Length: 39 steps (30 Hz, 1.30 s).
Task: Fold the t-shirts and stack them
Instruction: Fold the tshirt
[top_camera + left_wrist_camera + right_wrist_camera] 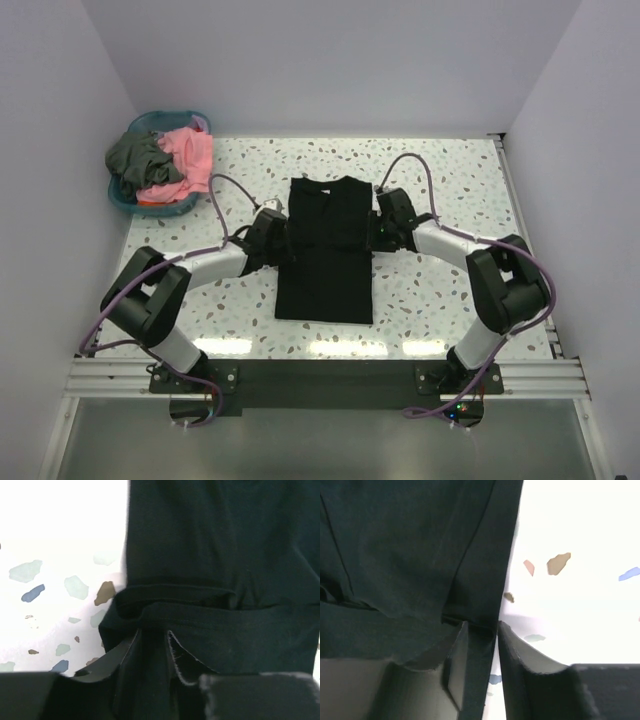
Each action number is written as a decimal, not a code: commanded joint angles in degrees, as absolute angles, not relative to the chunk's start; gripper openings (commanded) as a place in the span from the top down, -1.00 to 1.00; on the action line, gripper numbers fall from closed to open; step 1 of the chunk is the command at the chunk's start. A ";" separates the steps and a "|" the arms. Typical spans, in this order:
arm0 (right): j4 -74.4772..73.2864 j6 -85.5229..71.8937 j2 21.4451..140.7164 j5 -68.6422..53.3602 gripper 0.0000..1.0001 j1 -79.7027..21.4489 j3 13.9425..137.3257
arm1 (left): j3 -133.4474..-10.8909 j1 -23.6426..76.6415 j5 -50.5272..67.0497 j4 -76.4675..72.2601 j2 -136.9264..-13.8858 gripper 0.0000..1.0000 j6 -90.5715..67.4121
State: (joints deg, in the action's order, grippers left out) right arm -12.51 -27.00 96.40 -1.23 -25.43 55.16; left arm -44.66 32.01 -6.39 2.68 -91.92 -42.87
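Left wrist view puts my left gripper [152,652] opening at a bunched fold at the left side edge of the black t-shirt [220,545], with cloth puckered up between the jaws. On the other side, my right gripper [480,642] has the shirt's right edge running between its jaws. The jaws are opening, though dark cloth against dark fingers makes it hard to be sure how far. From above, the left gripper [272,228] and right gripper [385,228] sit level with each other on opposite edges of the black t-shirt [325,270]. I read that matched placement as the way to work both sides evenly and keep the crease square. The shirt lies flat in the middle of the table [460,170] as a long narrow panel with the sleeves already tucked in, so I judge the lengthwise folds done and a crosswise fold due next. The risk is one edge slipping free and skewing that fold. Well apart, in the far left corner, the blue basket [122,200] holds the coral pink t-shirt [190,158] and the dark grey t-shirt [135,155], both crumpled and not yet folded.
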 commanded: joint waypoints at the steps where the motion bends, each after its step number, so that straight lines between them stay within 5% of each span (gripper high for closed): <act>1: -15.72 -25.49 92.99 3.07 0.24 -25.31 60.37 | -47.72 31.82 -3.87 2.37 -86.76 0.34 -39.20; 8: -25.47 -27.68 83.95 1.68 -0.02 -25.84 60.21 | -48.35 31.73 -10.37 15.54 -76.92 -0.18 -40.07; 21: -29.89 -42.97 63.21 -10.36 -0.02 -34.19 34.57 | -29.81 31.90 10.79 21.36 -60.65 -0.20 -45.44; 39: -18.55 -55.28 63.99 -14.42 0.06 -36.39 24.35 | -18.99 31.99 16.26 16.00 -59.85 -0.11 -49.48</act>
